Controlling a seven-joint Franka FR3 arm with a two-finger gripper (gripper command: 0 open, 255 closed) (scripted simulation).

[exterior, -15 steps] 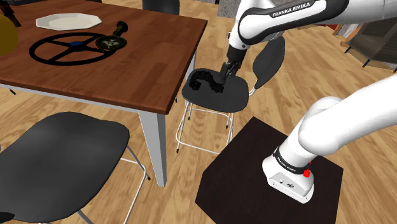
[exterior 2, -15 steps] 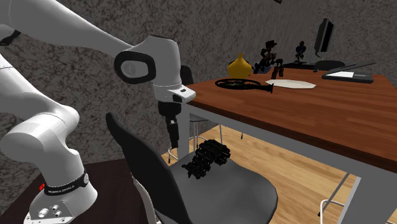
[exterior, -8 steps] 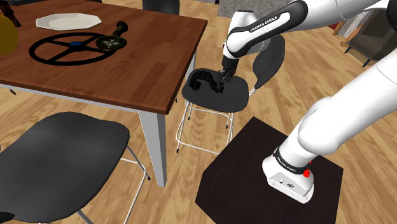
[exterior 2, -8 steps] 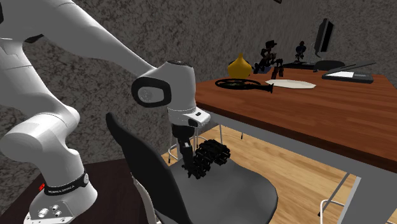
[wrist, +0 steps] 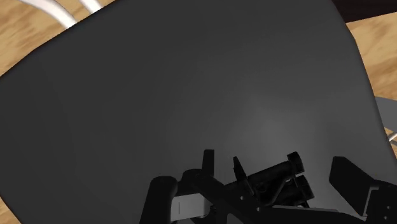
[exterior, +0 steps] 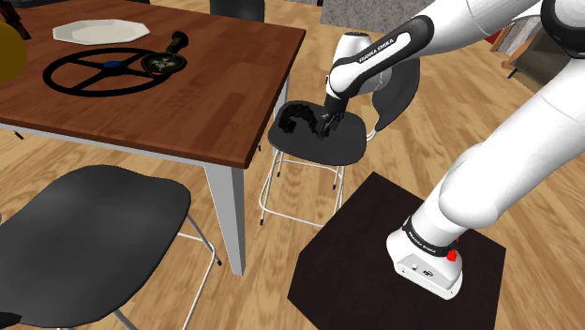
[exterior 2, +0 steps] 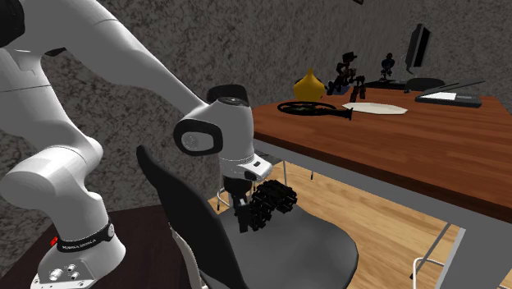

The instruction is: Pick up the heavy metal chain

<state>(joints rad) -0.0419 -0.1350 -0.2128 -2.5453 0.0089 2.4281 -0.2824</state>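
Chair seat (wrist: 191, 83), dark and smooth, sits just below my gripper (wrist: 254, 175), whose fingers stand apart with the black chain (wrist: 273, 183) lying between them, not yet clasped. Step in hand, by my judgement: grasp alignment. The next move calls for closing squarely on the links, then a slow vertical lift. Beyond stands the wooden table (exterior: 187, 103).

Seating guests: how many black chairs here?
2 surely: a black shell chair bearing the black chain; another chair at the shoulder view's lower left. A dark shape beyond the brown wooden table may be a third.
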